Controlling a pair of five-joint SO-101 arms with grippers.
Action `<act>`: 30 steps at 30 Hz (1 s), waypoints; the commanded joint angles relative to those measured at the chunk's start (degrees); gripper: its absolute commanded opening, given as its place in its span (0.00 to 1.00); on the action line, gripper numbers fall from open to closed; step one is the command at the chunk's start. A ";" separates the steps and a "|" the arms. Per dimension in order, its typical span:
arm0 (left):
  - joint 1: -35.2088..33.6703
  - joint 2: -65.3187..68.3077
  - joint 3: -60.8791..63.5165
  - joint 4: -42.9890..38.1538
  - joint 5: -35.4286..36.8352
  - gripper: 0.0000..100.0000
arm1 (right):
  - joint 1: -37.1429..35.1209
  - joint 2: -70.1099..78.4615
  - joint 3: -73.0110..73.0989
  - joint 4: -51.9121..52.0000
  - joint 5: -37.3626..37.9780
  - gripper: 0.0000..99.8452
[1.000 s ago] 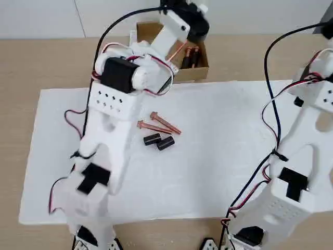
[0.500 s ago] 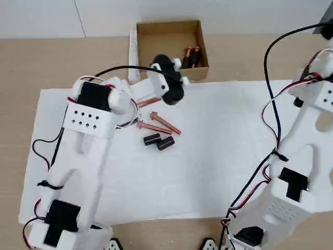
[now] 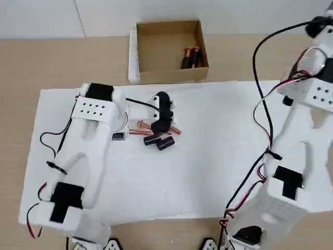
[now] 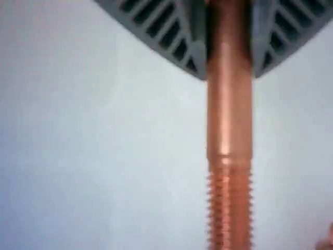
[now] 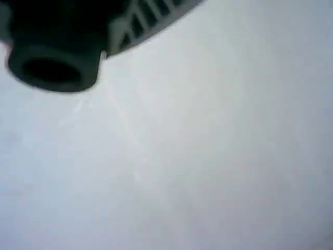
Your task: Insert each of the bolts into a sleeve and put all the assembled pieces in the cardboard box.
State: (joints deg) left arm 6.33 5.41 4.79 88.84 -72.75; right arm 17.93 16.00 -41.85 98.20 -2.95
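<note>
Right, clamping the left hand [image 4: 229,73] on a copper bolt [image 4: 229,156], pinching the smooth shank from both sides and leaving the threaded end poking straight out past the tips. Hanging low over the white sheet [image 3: 218,156] on the surface, directly above the loose bolts [image 3: 140,126] and just behind the two loose sleeves [image 3: 158,141]. Gripping a black sleeve [image 5: 52,65] in the right hand [image 5: 93,49], closed on it by the look of things, showing its open bore, well apart at the far right. Probably lining up bolt axis with that bore next, threads leading, bringing both hands together. Sitting in the cardboard box [image 3: 156,31], two finished pieces [image 3: 190,56]
</note>
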 commanded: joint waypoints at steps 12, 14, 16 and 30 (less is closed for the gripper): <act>-6.68 8.18 0.04 -1.85 -15.30 0.01 | -6.20 -4.35 1.32 0.66 0.35 0.00; -7.82 7.91 0.04 -1.85 -16.79 0.01 | -6.20 -4.26 1.32 0.66 0.35 0.00; -8.70 7.82 0.04 -1.85 -17.41 0.01 | -6.29 -4.00 1.32 0.66 0.26 0.00; -8.00 14.24 -2.51 -1.32 -18.20 0.01 | -6.29 -3.91 1.41 0.66 0.18 0.00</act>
State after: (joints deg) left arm -2.11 19.47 4.97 87.52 -76.26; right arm 12.13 16.00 -40.26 98.20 -2.95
